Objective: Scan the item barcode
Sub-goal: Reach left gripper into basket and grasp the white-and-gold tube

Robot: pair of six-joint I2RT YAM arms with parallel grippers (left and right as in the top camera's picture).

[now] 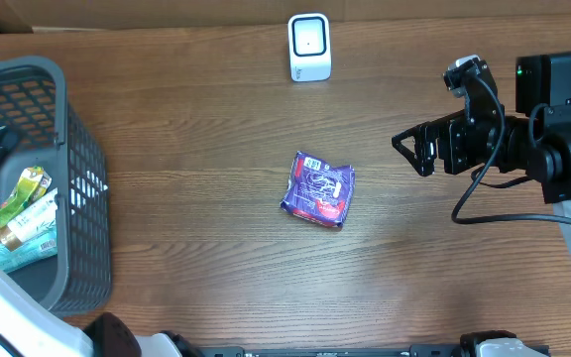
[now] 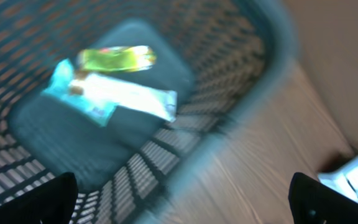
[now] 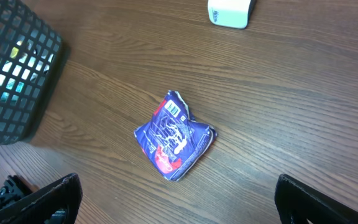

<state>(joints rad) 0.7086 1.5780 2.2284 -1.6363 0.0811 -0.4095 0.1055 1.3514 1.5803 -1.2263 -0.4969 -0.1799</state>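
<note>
**Pre-grasp stage: item lies on the counter [image 1: 196,258], not yet picked up.**
The purple snack packet [image 1: 317,188] lies mid-counter, well apart from the white barcode scanner [image 1: 309,47] at the far edge. The right end effector [image 1: 410,151] hangs wide and empty to the packet's right. The left end effector [image 2: 179,202] is wide above the basket [image 1: 85,169]. Judged next: left gripper descends into the basket, grips an item there.

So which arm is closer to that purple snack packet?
Right. The right gripper hangs right of the purple snack packet, apart from it; the left gripper is far off, above the grey basket.
</note>
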